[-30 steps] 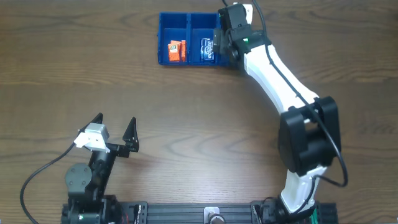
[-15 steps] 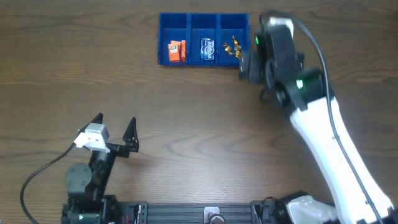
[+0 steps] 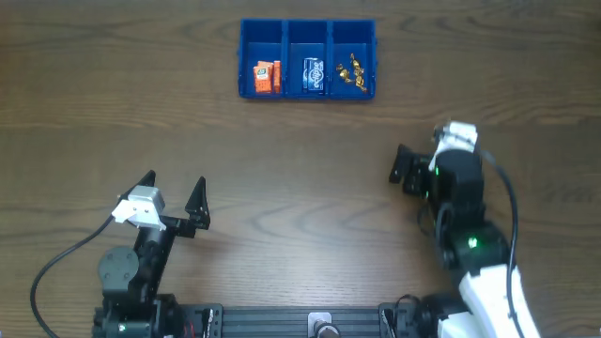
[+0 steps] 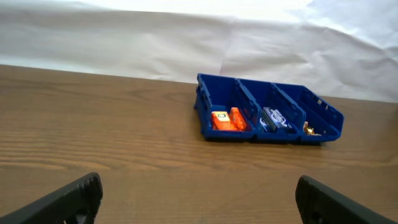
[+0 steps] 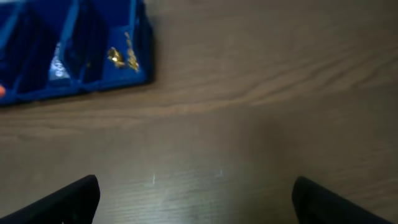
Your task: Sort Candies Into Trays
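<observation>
**Observer:** Candies, where?

**Me:** Every one I can see lies in the blue tray [image 3: 308,22], at the far side of the table [image 3: 300,188]. One sort to each compartment. From above: orange packets [image 3: 268,76] in the left one, a blue-wrapped piece [image 3: 314,75] in the middle, and a small heap of gold candies [image 3: 350,73] in the right. No mixing, as far as I can tell.

**Observer:** Your jaws?

**Me:** Both pairs are spread wide with nothing between them. My left gripper [image 3: 175,180] sits near its base, well apart from the tray and pointed toward it. My right gripper [image 3: 406,171] hangs over bare wood on the right side. It is nearer the tray's gold end, but apart from it.

**Observer:** Step in hand?

**Me:** I judge it a gap between picks, or the end of the job. No grasp is under way, and each candy I can see is in a compartment with its own kind.

**Observer:** Next move?

**Me:** If another candy turns up:
- Read its wrapper colour.
- Come down over it with the jaws spread.
- Close gently. These pieces look small and light, so they would be easy to nudge aside.
- Lift and carry it over the matching compartment.
- Release low, so it does not hop into the neighbouring one.

The right arm suits the gold and blue end, the left arm the orange. If no candy turns up, both arms rest.
</observation>
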Tool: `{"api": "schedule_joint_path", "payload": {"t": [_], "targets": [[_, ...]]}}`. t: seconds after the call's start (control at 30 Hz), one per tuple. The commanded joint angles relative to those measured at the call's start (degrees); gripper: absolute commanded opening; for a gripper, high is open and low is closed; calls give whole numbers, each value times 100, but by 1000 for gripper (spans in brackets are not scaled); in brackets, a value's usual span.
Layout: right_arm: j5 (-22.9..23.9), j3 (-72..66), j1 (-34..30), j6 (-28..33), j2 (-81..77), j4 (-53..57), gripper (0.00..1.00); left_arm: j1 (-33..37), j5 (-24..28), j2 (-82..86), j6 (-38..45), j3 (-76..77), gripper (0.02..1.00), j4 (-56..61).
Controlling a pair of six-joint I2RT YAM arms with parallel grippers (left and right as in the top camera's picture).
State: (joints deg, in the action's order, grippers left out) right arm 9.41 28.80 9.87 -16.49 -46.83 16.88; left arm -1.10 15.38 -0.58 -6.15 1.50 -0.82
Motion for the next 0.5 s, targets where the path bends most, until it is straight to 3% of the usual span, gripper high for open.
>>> {"api": "schedule_joint_path", "payload": {"t": [0.03,0.5], "targets": [[-79,-745,-105,483,787,-446,998,35,208,37,-26,-122,998,-197],[-765,-2065,-984,802,2975,-1303,998,35,208,37,-26,-122,996,-197]]}}
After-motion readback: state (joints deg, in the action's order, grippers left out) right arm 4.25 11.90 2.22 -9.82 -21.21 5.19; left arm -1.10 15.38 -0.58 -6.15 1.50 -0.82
